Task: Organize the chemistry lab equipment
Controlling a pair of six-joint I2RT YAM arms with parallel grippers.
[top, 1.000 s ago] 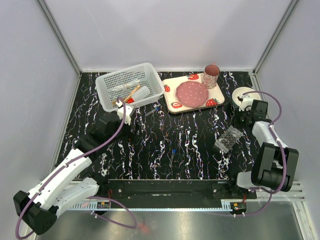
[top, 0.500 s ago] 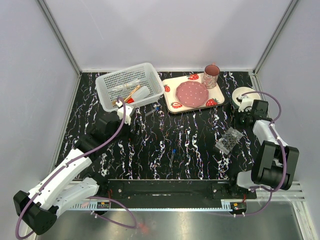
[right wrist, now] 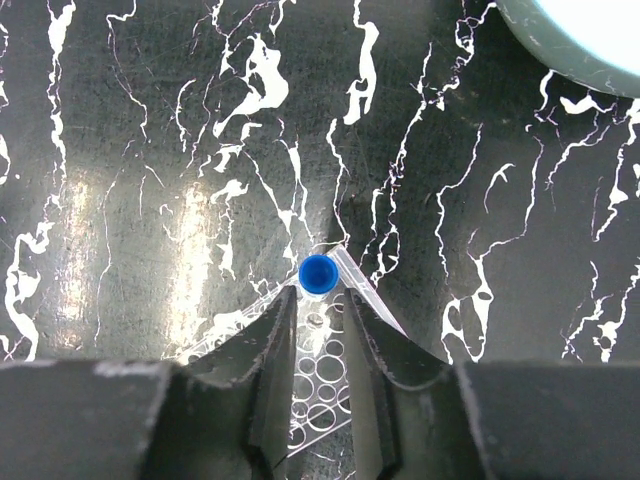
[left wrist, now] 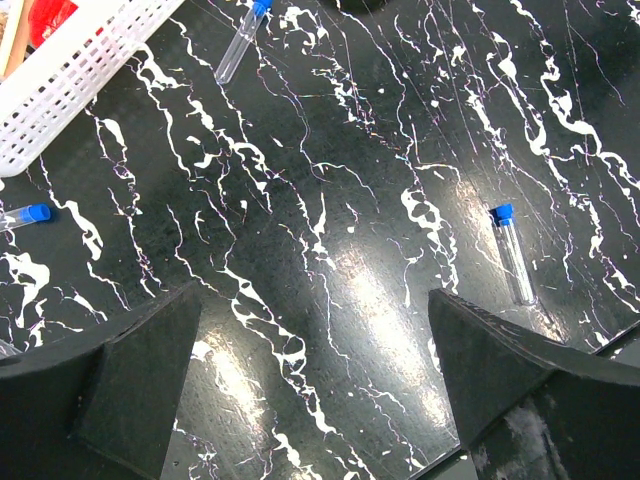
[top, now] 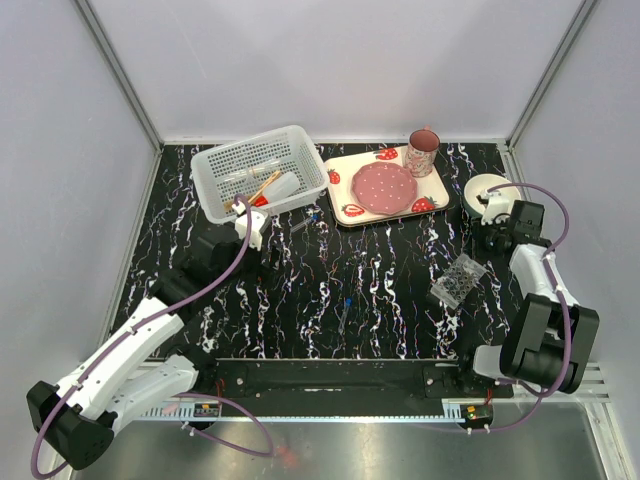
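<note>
A clear grid tube rack lies at the right. In the right wrist view one blue-capped vial stands in the rack's corner, just past my fingertips. My right gripper is slightly open and empty. My left gripper hangs wide open and empty over bare table. Loose blue-capped vials lie near it. The white basket holds clear tubes, a wooden-handled tool and the red-capped squeeze bottle.
A strawberry-print tray with a pink plate and a mug stands at the back. A round white bowl sits just behind my right gripper. Metal frame posts and grey walls enclose the table.
My right gripper has drawn back a little from the rack toward the bowl. The left arm has not moved.
</note>
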